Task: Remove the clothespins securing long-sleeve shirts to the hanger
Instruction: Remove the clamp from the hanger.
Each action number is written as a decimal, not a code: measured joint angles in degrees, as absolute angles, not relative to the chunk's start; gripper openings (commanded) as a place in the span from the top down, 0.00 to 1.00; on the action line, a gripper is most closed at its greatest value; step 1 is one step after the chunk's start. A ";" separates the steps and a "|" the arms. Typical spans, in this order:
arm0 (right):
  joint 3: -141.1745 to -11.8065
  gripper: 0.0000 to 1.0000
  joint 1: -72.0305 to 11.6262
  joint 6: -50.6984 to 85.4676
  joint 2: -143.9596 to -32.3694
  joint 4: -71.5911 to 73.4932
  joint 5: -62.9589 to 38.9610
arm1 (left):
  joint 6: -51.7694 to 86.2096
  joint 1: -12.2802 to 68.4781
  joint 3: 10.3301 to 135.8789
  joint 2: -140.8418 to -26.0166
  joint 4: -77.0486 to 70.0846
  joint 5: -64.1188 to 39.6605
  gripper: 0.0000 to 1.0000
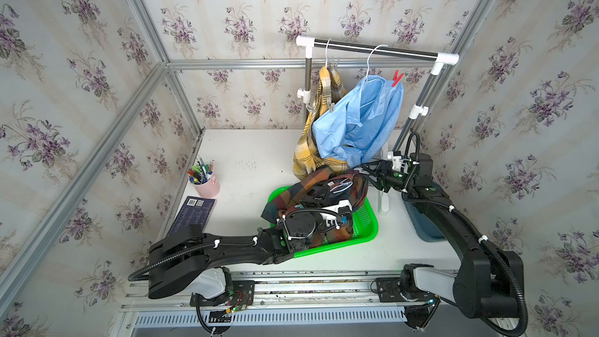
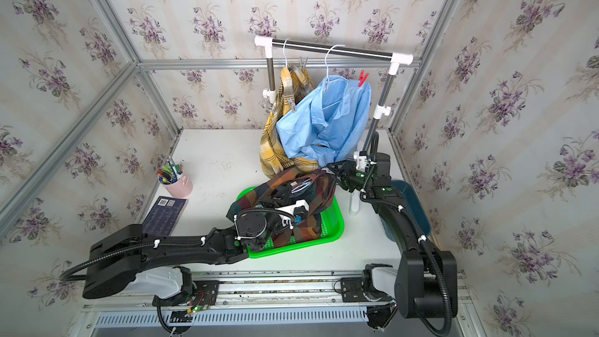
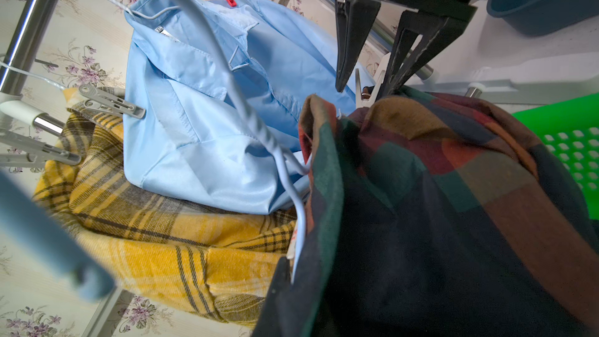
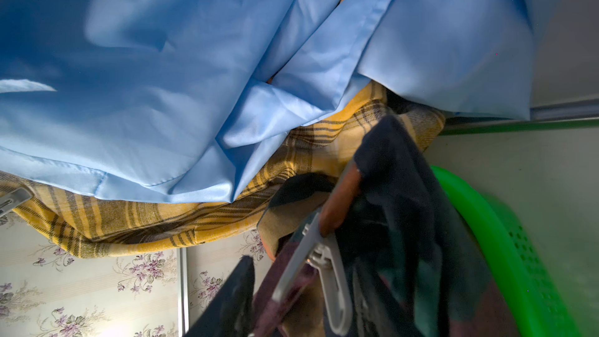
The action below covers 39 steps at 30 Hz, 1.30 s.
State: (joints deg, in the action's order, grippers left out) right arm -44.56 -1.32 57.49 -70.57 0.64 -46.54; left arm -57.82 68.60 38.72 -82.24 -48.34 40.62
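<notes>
The dark check shirt (image 1: 356,186) (image 3: 453,189) lies heaped over a green basket (image 1: 366,222), still on its pale wire hanger (image 3: 275,153). My left gripper (image 1: 316,194) (image 3: 291,273) is shut on this shirt's collar beside the hanger wire. My right gripper (image 1: 359,170) (image 4: 301,280) stands open, its jaws straddling the spread handles of a grey-white clothespin (image 4: 324,270) (image 3: 369,92) clipped on the shirt's edge. The yellow plaid shirt (image 1: 304,153) and the light blue shirt (image 1: 363,118) hang on the rack. A red clothespin (image 1: 396,78) sits on the blue one, and grey clothespins (image 3: 110,102) on the plaid.
The rack's rail (image 1: 376,48) and right post stand just behind my right arm. A dark blue tub (image 1: 424,222) and the rack's white foot (image 1: 384,202) sit to the right of the basket. A pink pen cup (image 1: 205,184) and a dark book (image 1: 193,215) are at the left.
</notes>
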 measured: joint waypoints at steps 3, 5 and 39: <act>-44.53 0.57 -1.21 57.89 -70.67 1.02 -47.13 | -58.85 69.06 38.33 -83.13 -49.04 40.99 1.00; -44.40 0.60 -1.13 58.08 -70.85 1.37 -47.37 | -59.27 69.32 38.26 -83.33 -49.78 41.08 1.00; -49.60 0.51 3.05 52.40 -71.11 -9.76 -50.15 | -73.06 71.55 38.20 -88.33 -63.96 42.94 1.00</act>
State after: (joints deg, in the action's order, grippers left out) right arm -49.60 3.05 52.40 -71.11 -9.76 -50.15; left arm -73.06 71.55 38.20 -88.33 -63.96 42.94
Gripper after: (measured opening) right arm 0.494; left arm 0.080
